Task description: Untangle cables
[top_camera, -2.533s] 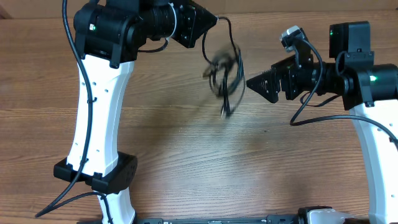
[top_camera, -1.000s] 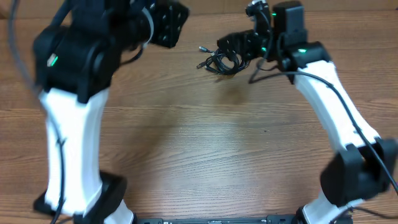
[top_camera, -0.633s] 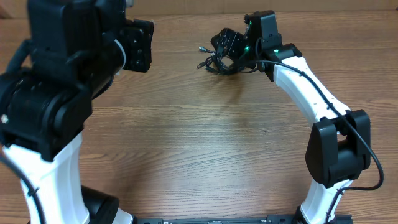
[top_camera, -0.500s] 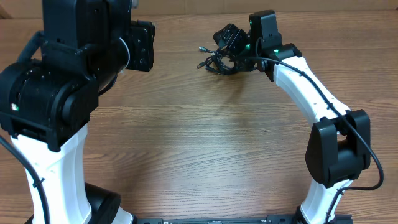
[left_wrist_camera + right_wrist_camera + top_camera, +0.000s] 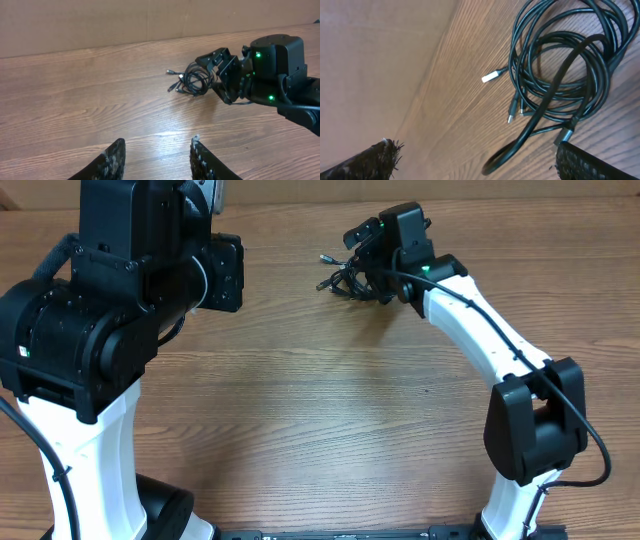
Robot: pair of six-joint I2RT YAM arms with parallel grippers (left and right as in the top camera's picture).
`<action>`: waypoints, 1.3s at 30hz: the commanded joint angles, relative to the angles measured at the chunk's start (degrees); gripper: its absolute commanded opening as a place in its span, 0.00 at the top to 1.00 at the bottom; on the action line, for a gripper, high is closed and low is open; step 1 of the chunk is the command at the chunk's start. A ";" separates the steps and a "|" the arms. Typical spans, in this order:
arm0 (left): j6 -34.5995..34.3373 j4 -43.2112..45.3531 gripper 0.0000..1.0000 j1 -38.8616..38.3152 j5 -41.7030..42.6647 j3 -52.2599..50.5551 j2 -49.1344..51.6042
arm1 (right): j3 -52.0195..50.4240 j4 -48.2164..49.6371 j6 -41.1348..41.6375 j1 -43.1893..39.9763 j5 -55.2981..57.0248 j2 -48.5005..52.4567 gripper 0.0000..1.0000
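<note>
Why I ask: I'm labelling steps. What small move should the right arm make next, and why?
Probably lower the right gripper and close its jaws on one strand of the cables. Its jaws stand open right by the bundle, holding nothing. The bundle lies coiled on the table with its plug ends free. The left gripper hangs open, far off.

Your left gripper [image 5: 157, 160] has released the cables [image 5: 345, 278] and drawn back, jaws apart. The bundle, airborne 2.5 s ago, now lies on the table [image 5: 330, 410]. Your right gripper [image 5: 479, 157] has swung over it, spread wide.
</note>
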 commanded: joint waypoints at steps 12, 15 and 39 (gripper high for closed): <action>-0.09 -0.79 0.66 -0.39 -1.22 0.02 -0.20 | 1.36 3.78 -4.11 0.22 -2.01 6.45 0.96; 0.33 -1.01 0.91 -0.39 -1.33 0.02 -0.20 | 1.40 11.30 -14.67 0.76 -10.45 2.36 0.96; 8.11 5.86 0.86 0.15 6.05 -0.02 9.53 | 1.40 -12.13 -54.88 1.70 -8.83 -39.26 0.96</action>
